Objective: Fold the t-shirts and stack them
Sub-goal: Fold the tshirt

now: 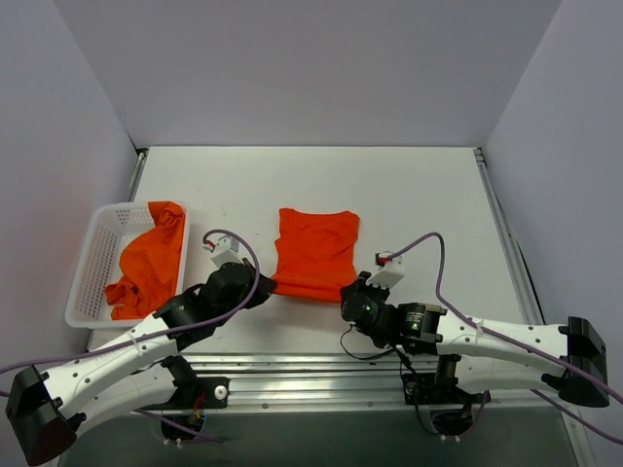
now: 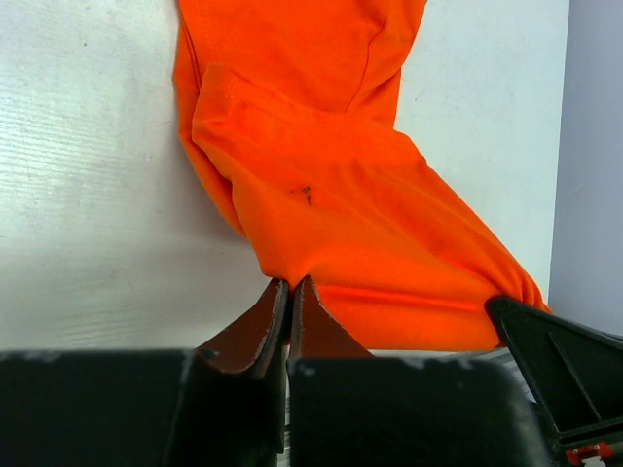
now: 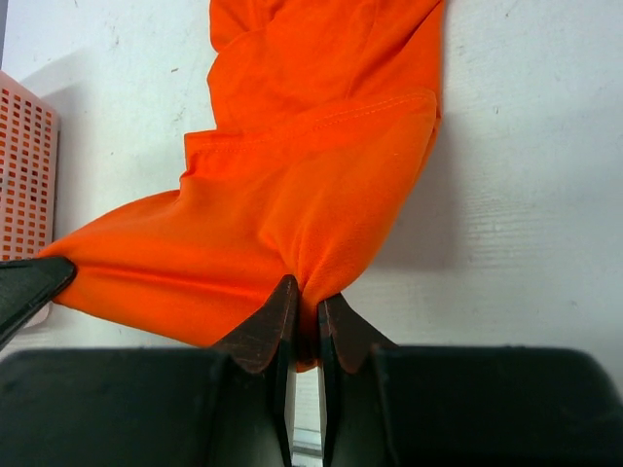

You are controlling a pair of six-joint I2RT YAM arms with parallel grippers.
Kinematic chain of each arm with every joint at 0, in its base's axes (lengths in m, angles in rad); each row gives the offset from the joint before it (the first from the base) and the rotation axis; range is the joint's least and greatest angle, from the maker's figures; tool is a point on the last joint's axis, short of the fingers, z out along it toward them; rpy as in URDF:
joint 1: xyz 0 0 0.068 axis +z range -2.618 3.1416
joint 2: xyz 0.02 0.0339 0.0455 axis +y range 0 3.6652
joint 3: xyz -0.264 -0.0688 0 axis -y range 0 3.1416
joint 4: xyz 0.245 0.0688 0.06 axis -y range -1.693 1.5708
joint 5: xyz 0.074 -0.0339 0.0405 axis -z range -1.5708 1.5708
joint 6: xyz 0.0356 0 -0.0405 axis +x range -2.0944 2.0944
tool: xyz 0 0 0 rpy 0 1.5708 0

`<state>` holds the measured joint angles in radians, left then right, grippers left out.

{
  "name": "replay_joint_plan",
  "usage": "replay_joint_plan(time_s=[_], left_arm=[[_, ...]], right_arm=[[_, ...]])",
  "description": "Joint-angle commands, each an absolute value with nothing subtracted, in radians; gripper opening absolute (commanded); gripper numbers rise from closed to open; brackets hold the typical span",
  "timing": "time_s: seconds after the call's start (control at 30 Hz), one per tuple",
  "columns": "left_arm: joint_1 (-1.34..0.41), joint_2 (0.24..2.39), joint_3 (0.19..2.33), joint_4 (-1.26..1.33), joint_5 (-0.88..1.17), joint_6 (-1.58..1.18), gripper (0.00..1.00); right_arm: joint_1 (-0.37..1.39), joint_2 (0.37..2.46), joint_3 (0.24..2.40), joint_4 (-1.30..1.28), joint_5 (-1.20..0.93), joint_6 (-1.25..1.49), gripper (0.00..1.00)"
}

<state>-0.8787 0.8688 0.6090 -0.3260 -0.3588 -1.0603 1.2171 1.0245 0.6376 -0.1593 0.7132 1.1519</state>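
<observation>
An orange-red t-shirt (image 1: 313,253) lies partly folded in the middle of the white table. My left gripper (image 1: 263,289) is shut on its near left corner, seen in the left wrist view (image 2: 290,284) with the cloth (image 2: 331,195) stretching away. My right gripper (image 1: 348,295) is shut on its near right corner, seen in the right wrist view (image 3: 308,297) with the cloth (image 3: 292,195) bunched between the jaws. The near edge is pulled taut between the two grippers. A second orange-red t-shirt (image 1: 151,258) lies crumpled in the basket.
A white perforated plastic basket (image 1: 92,261) stands at the left of the table; its edge shows in the right wrist view (image 3: 24,165). White walls close in the table at the back and sides. A metal rail (image 1: 321,375) runs along the near edge.
</observation>
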Motion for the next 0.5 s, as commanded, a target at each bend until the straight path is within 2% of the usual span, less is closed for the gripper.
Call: replay_joint_plan(time_s=[0.0,0.3,0.47], left_arm=[[-0.871,0.856,0.683,-0.417,-0.456,-1.028,0.02],[-0.868,0.982,0.834,-0.362,-0.48,-0.947,0.02],[-0.854,1.066,0.914,-0.341,-0.485,-0.897,0.02]], right_arm=[[1.246,1.026,0.683,-0.376,0.865,1.236,0.0],[1.221,1.104,0.793,-0.431,1.0,1.178,0.0],[1.155,1.129,0.822,-0.296,0.999,1.002,0.0]])
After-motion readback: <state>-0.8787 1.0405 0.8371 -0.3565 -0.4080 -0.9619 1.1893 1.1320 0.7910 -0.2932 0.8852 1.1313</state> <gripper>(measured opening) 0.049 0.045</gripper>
